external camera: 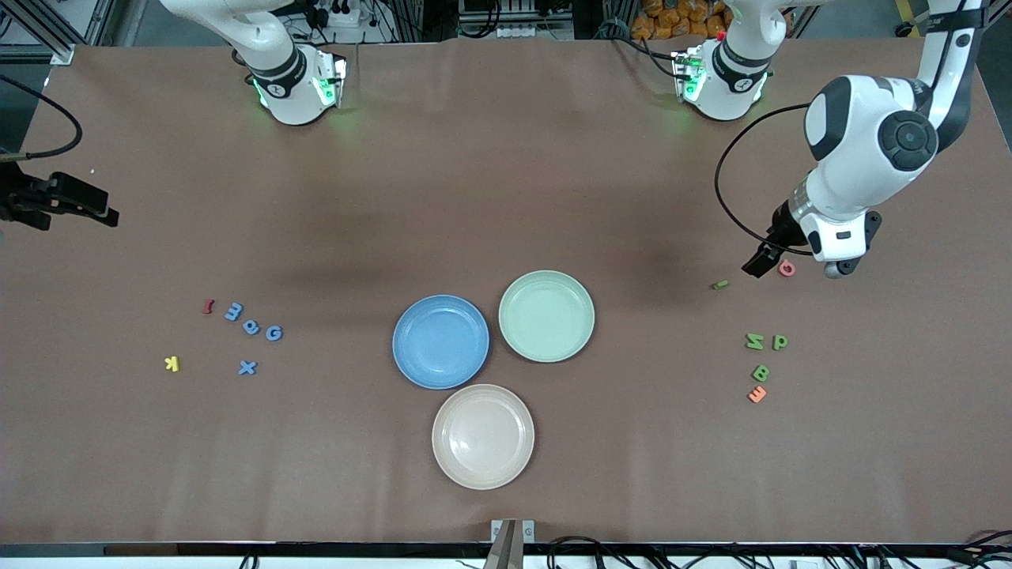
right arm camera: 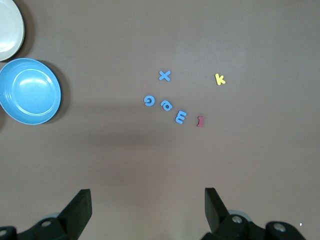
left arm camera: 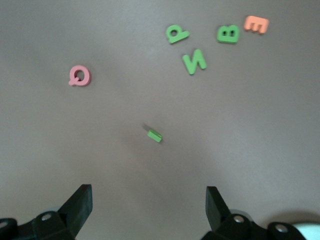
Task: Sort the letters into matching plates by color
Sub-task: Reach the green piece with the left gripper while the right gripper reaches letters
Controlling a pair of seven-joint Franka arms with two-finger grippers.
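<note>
Left gripper (left arm camera: 145, 210), jaws apart, hovers over the small green piece (external camera: 719, 284) near pink Q (external camera: 787, 269). It should descend straight and straddle that piece, then carry it to the green plate (external camera: 546, 316). Right gripper (right arm camera: 145, 210), jaws apart, moves slowly.

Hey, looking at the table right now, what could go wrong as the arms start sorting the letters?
1. The small green letter on its edge, below the open left gripper, may tip or skid when pinched.
2. The red letter I lies close beside the blue letter E, so the open right gripper might catch it too.
3. The blue plate and pale green plate nearly touch; a drop could land wrong.
</note>
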